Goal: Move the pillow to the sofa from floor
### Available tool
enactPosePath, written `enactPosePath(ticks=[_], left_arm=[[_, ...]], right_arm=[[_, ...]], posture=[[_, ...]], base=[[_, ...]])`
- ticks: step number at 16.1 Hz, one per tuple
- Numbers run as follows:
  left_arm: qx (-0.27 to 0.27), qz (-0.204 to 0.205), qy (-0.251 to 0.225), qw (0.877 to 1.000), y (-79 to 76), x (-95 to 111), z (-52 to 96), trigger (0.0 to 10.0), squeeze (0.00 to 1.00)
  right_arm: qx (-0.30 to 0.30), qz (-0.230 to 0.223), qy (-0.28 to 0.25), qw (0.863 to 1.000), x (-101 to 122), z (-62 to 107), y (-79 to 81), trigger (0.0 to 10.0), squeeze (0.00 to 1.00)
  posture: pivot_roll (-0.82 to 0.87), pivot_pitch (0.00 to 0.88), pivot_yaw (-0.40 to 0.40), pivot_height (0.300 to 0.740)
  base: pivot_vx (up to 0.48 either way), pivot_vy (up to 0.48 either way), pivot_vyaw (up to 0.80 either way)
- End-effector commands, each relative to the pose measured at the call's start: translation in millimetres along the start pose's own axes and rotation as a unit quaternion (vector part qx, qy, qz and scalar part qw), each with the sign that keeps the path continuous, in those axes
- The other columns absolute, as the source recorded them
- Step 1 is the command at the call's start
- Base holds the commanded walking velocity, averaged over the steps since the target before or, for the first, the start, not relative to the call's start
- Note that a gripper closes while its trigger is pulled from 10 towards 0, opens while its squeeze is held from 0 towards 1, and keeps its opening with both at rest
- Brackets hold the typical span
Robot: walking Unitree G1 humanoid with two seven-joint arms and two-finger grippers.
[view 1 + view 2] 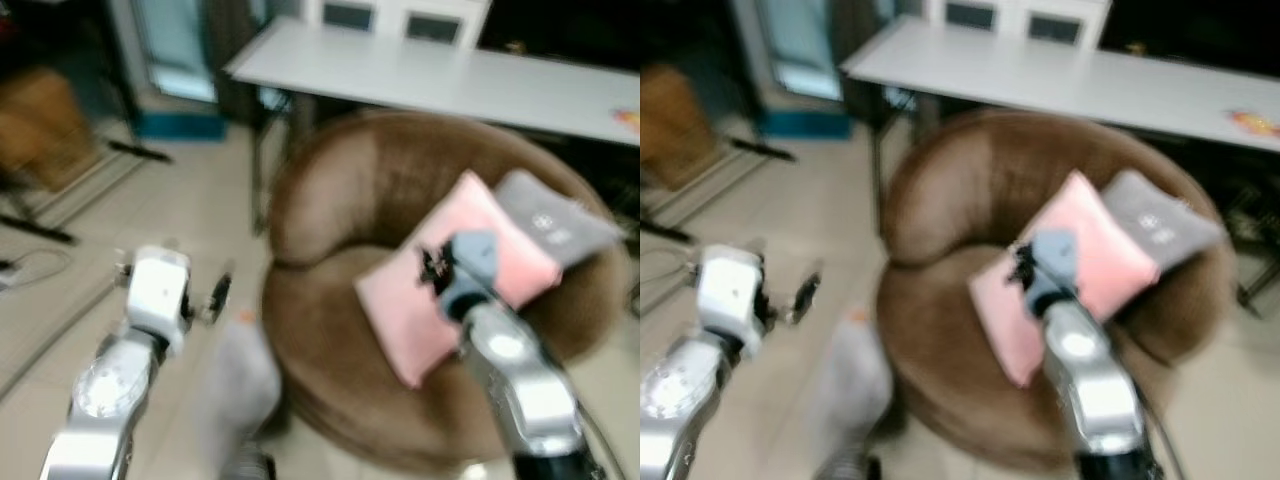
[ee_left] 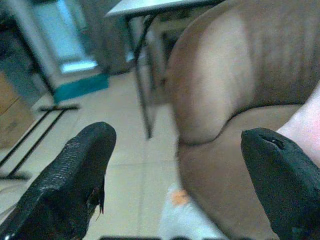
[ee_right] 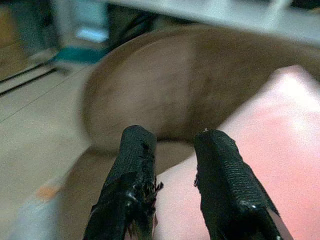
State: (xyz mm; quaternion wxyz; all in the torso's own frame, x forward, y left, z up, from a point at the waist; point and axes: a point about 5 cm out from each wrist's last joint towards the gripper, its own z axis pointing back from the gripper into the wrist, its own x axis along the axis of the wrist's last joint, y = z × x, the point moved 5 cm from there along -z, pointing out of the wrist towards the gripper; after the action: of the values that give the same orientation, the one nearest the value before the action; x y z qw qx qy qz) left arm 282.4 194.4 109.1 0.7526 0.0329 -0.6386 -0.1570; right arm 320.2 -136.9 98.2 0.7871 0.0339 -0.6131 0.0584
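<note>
Pink square fabric pillow (image 1: 455,270) already lies on the seat of the round brown plush sofa chair (image 1: 330,190), tilted, its upper corner leaning against a grey cushion with a small white mark (image 1: 555,225) at the back rim. Right gripper (image 3: 172,170) sits over the pink pillow's middle, toward its upper left edge; the right wrist view shows the two black fingers apart with a narrow gap and nothing between them, pillow surface just beyond the tips, contact unclear. Left gripper (image 2: 175,165) is out over the beige tiled floor (image 1: 190,210) beside the sofa, fingers spread wide, empty. A pale grey soft shape (image 1: 235,385) sits on the floor against the sofa's front, too blurred to tell if it's another pillow. Views are motion-blurred. Judgement: the placing looks mostly done for the pink one. Risks from here: the right fingertips could snag the fabric as the arm draws back and drag the pillow off the front lip of the seat, since it lies close to that edge; the right arm swinging up might knock the grey cushion off the rim; the white long table (image 1: 450,80) just behind the sofa limits reach forward; stepping could catch the grey shape near the robot's feet.
</note>
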Motion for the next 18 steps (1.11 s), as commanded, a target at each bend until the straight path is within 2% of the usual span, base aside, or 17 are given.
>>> enactPosePath(ticks=[1, 4, 7, 11, 13, 15, 18], left_arm=[[0.005, -0.023, -0.019, 1.0, 2.0, 13, -1.7, 10.0, 0.0], [0.014, -0.037, -0.033, 0.999, 3.7, 22, -1.9, 10.0, 0.0], [0.025, -0.044, -0.037, 0.998, 6.7, 23, -6.5, 10.0, 0.0], [0.017, -0.027, -0.058, 0.998, 2.3, 29, -7.6, 10.0, 0.0], [0.026, -0.024, -0.06, 0.998, 5.4, 28, -6.4, 10.0, 0.0], [0.02, -0.026, -0.054, 0.998, 3.9, 26, -6.7, 10.0, 0.0], [0.011, -0.006, -0.061, 0.998, 2.2, 26, -3.0, 10.0, 0.0]], right_arm=[[0.008, -0.004, 0.002, 1.0, 3, -0.3, 2.0, 10.0, 0.0], [0.01, -0.021, 0.012, 1.0, 1, 0.8, 0.9, 10.0, 0.0], [-0.002, -0.035, 0.015, 0.999, -1, 0.7, -1.8, 10.0, 0.0], [-0.013, -0.051, 0.012, 0.999, -1, 2.5, -4.3, 10.0, 0.0], [-0.012, -0.056, 0.018, 0.998, -5, 4.6, -3.6, 10.0, 0.0], [-0.009, -0.055, 0.018, 0.998, -5, 5.0, -2.2, 10.0, 0.0], [-0.003, -0.053, 0.017, 0.998, -4, 5.7, 0.2, 10.0, 0.0]], posture=[[0.02, 0.0, -0.073, 0.74], [0.03, 0.0, -0.079, 0.74], [0.01, 0.0, -0.059, 0.74], [0.0, 0.0, -0.037, 0.74], [-0.01, 0.0, -0.03, 0.74], [-0.01, 0.0, -0.032, 0.74], [0.0, 0.0, -0.035, 0.74]], base=[[0.0, 0.0, 0.8], [0.0, 0.0, 0.8], [0.0, 0.0, 0.8], [0.0, 0.0, 0.8], [0.0, 0.0, 0.8], [0.0, 0.0, 0.8], [0.0, 0.0, 0.8]])
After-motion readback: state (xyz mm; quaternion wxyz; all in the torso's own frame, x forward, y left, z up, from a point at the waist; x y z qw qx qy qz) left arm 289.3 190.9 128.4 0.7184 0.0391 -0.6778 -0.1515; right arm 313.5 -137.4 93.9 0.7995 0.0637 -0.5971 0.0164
